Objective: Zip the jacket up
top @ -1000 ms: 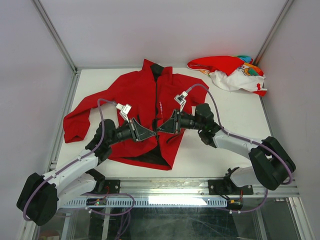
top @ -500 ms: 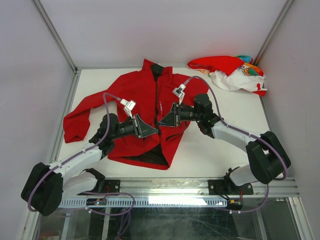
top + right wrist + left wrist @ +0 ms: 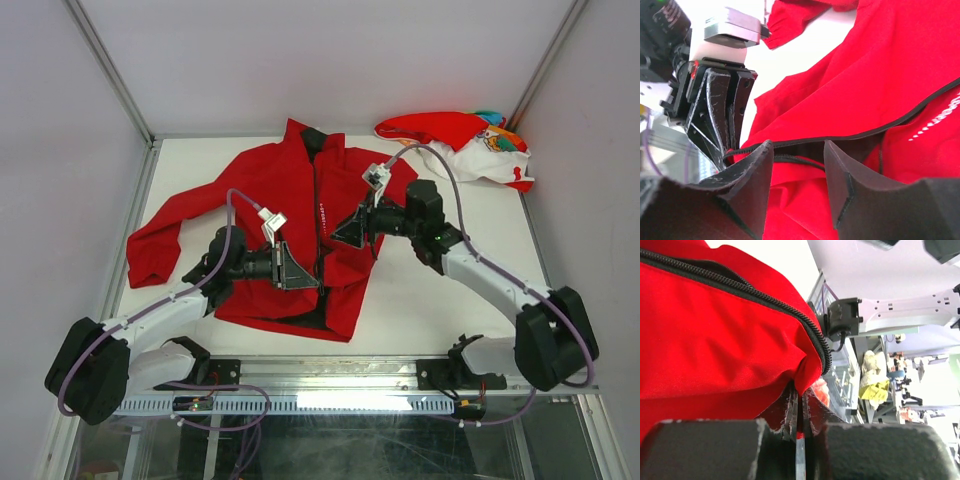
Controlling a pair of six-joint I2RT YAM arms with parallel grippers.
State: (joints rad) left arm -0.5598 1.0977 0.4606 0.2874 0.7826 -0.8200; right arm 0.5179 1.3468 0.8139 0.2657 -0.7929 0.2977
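Note:
The red jacket (image 3: 290, 190) lies spread on the white table, collar at the far side, its front open at the bottom. My left gripper (image 3: 303, 277) is shut on the jacket's bottom front corner beside the black zipper teeth (image 3: 790, 310); in the left wrist view red cloth (image 3: 715, 345) is pinched between the closed jaws (image 3: 799, 402). My right gripper (image 3: 343, 235) is open and empty above the other front panel. In the right wrist view its jaws (image 3: 797, 149) frame the two zipper edges (image 3: 799, 161), with the left gripper's fingers (image 3: 715, 115) at the left. White chest lettering (image 3: 940, 117) shows.
A smaller red-and-white garment with colourful print (image 3: 460, 140) lies bunched at the far right corner. Grey walls and metal rails (image 3: 110, 80) surround the table. The table's front rail (image 3: 330, 375) runs just beyond the jacket's hem.
My right gripper has drawn back to the right and farther up the jacket, away from the left gripper. My left gripper has shifted right and nearer along the hem, still holding cloth.

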